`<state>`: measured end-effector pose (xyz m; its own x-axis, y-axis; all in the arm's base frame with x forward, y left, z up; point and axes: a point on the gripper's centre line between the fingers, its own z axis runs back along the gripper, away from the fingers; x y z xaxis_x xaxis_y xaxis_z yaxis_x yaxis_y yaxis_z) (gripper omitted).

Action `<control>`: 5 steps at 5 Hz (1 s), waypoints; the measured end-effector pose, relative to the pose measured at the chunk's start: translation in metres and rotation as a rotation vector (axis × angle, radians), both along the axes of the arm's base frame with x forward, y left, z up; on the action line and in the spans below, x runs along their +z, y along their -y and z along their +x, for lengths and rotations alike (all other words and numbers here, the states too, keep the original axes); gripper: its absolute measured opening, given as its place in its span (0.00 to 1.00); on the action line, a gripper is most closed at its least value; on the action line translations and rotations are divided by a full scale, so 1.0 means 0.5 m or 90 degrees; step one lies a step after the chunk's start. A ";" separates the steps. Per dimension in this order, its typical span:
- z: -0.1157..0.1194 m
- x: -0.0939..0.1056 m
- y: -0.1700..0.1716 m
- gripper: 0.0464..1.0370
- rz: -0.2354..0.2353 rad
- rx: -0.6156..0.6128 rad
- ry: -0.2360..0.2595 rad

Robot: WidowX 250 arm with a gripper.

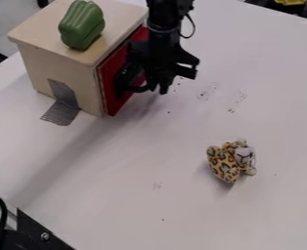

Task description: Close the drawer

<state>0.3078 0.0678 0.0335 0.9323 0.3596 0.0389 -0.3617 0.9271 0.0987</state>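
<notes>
My fingers (159,91) are hanging beside the drawer's red front (110,93), how far open I cannot tell. The wooden box (61,73) is holding it, a green pepper (82,27) is lying on top, and a spotted toy (225,163) is resting well apart on the counter (182,205).

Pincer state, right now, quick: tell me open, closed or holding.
Pincer: by the red front; whether it is open, closed or holding anything cannot be told.
</notes>
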 end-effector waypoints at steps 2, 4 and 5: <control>-0.027 -0.002 -0.017 0.66 -0.011 0.063 -0.035; -0.043 0.028 -0.005 0.97 -0.040 0.002 -0.041; -0.028 0.059 0.022 0.96 -0.063 -0.089 0.000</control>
